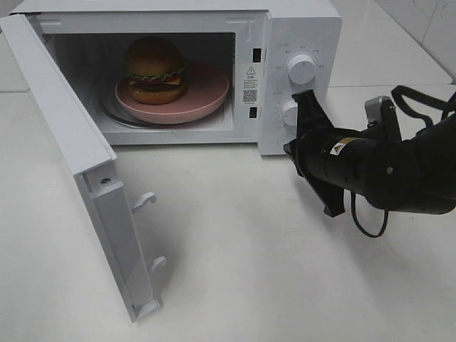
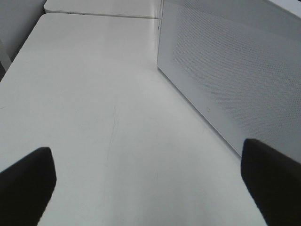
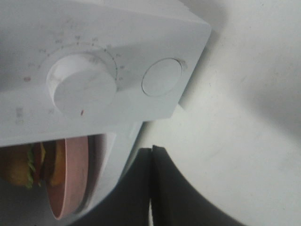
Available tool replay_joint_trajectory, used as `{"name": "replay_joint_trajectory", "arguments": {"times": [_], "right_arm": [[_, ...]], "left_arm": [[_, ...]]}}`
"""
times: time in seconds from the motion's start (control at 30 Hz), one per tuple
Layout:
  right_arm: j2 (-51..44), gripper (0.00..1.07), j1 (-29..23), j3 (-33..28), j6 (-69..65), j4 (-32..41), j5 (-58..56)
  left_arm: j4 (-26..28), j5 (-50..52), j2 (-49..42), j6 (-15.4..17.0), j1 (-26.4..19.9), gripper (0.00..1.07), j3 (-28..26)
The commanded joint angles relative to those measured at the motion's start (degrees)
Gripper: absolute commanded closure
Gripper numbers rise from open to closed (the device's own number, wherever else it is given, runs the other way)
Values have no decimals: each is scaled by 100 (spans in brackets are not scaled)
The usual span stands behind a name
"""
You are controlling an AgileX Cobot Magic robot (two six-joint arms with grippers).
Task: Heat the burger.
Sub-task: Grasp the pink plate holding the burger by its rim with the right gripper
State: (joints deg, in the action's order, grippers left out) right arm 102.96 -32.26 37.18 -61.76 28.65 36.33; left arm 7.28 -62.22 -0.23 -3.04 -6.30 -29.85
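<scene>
The burger [image 1: 155,69], with its golden-brown bun, sits on a pink plate [image 1: 206,96] inside the open white microwave [image 1: 299,28]. My right gripper [image 1: 291,149] is shut with nothing in it. Its tips are at the lower front corner of the control panel, just below the lower knob [image 1: 290,112]. The right wrist view shows the shut fingers [image 3: 141,188] under the knob [image 3: 84,87] and a round button [image 3: 162,77], with the burger [image 3: 21,165] and plate [image 3: 75,174] edge-on. My left gripper [image 2: 150,188] is open over bare table, out of the exterior view.
The microwave door [image 1: 85,178] swings far out to the left front, its latch hooks [image 1: 146,201] sticking out. An upper knob [image 1: 301,69] sits above the lower one. A white dotted microwave panel [image 2: 225,80] stands beside the left gripper. The white table [image 1: 235,271] spreads in front.
</scene>
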Motion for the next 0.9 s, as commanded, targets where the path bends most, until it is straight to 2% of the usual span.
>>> {"name": "replay_joint_trajectory", "arguments": {"times": [0.03, 0.47, 0.6, 0.63, 0.7, 0.73, 0.8, 0.9], "right_arm": [[-315, 107, 6, -6, 911, -103, -773], [-1301, 106, 23, 40, 3736, -160, -3111], [-1564, 105, 23, 390, 4446, -596, -4377], [-1564, 105, 23, 390, 4446, -596, -4377], [-1581, 104, 23, 699, 4670, -1014, -5197], [-1581, 104, 23, 699, 4670, -1014, -5197], [-1581, 103, 23, 1060, 4922, -1501, -6033], [-1581, 103, 23, 1352, 5243, -1816, -6641]], "left_arm": [[-6, 80, -103, 29, -17, 7, 23], [-6, 80, -103, 29, -17, 7, 23], [-6, 80, -103, 29, -17, 7, 23], [-6, 80, -103, 29, -17, 7, 23], [-6, 80, -103, 29, -17, 7, 23], [-6, 80, -103, 29, -17, 7, 23], [-6, 80, -103, 29, -17, 7, 23], [-6, 80, -103, 29, -17, 7, 23]]}}
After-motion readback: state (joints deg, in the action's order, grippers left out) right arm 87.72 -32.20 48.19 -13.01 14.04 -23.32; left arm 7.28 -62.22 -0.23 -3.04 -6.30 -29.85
